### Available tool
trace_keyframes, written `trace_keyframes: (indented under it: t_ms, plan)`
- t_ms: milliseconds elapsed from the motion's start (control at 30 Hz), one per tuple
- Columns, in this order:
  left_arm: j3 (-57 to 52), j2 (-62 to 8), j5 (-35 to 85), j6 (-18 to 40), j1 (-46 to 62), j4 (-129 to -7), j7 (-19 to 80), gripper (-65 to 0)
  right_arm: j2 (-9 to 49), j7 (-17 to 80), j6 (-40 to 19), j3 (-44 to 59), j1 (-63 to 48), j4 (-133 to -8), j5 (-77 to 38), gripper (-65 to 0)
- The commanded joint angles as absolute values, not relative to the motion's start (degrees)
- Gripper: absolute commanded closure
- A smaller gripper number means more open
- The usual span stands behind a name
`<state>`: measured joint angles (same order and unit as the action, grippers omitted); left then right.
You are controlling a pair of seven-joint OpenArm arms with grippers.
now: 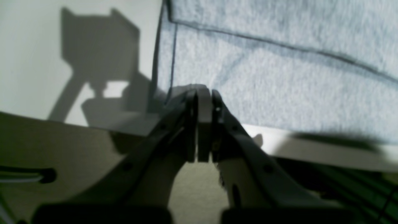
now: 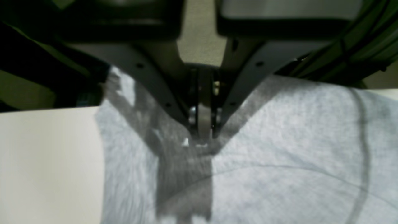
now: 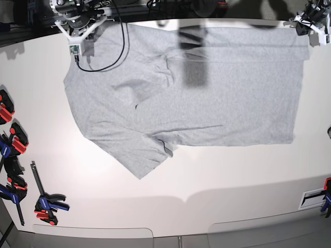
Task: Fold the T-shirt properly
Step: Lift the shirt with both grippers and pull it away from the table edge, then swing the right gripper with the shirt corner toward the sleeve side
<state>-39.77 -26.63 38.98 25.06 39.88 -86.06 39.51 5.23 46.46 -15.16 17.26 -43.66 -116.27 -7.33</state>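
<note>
Item one, at your far left in the base view: the right claw [image 3: 77, 32], at the worktop's [image 3: 217, 181] far edge. Its jaws are closed. Your right wrist view shows the tips pressed down on grey cloth near the garment's edge; whether a fold is actually pinched there is too blurred to tell.

Item two, the T-shirt [image 3: 207, 98]: light heather grey, lying across the far half of the white worktop, plain side up, its far side folded over onto the body in a long strip. It lies sideways, collar end to the left and hem to the right. One short sleeve [image 3: 147, 157] points toward the near side; the other is folded in over the body, its end left of the shirt's middle. A black cable [image 3: 116, 49] loops over the cloth just beside that claw. A dark shadow falls on the shirt's far middle.

Item three, far right corner: the left claw [image 3: 309, 23], jaws closed. In your left wrist view the tips sit at the shirt's corner by the worktop's edge, and a pale strip shows between them; whether that is cloth or pad you cannot tell.

Hidden or cut off: both arms are cropped by the top of the base view; both wrist views are soft.

Also on the worktop: red, blue and black clamps [image 3: 13, 155] along the near left edge, one more clamp [image 3: 326, 194] cut by the right edge beside a small white label [image 3: 312, 198]. All lie well apart from the shirt.
</note>
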Motion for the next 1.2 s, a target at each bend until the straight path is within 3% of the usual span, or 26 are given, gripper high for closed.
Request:
trace_keyframes:
  t_ms: [0, 367, 533, 600, 667, 833, 967, 1167]
  plan:
    - [-40.97, -27.49, 39.29, 24.86, 40.8, -87.61, 39.0, 0.0, 5.39, 45.25, -14.96, 17.34, -43.79, -118.58, -7.7, 0.0]
    - [-45.8, -27.51, 39.31, 24.86, 40.8, -98.74, 38.3, 0.0, 5.39, 39.97, -14.96, 17.34, -43.13, -127.44, -7.68, 0.0]
    - [-46.19, -27.51, 39.31, 24.86, 40.8, -102.3, 37.69, -0.6, 5.39, 39.22, -14.94, 17.34, -37.87, -127.83, -4.12, -0.9]
    - [-46.19, -27.53, 39.29, 24.84, 40.8, -102.59, 37.69, -5.9, 5.39, 39.18, -14.63, 17.37, -34.72, -127.81, -0.4, -17.1]
    - [-46.19, -27.51, 39.27, 24.86, 40.8, -102.59, 37.71, -9.8, 5.5, 38.24, -13.78, 17.37, -31.29, -127.76, 3.42, -26.7]
    - [-46.19, -27.51, 39.09, 24.86, 40.82, -102.59, 37.74, -11.7, 7.31, 36.25, -12.82, 20.86, -23.59, -124.38, 3.51, -27.4]
    - [-46.19, -27.51, 39.07, 24.86, 40.82, -102.59, 37.74, -11.7, 9.47, 35.99, -13.58, 26.46, -17.91, -115.94, -1.3, -32.5]
    - [-46.19, -27.51, 39.07, 24.86, 40.8, -102.59, 37.71, -11.7, 16.45, 37.78, -23.2, 33.95, -7.57, -96.6, -19.07, -33.2]
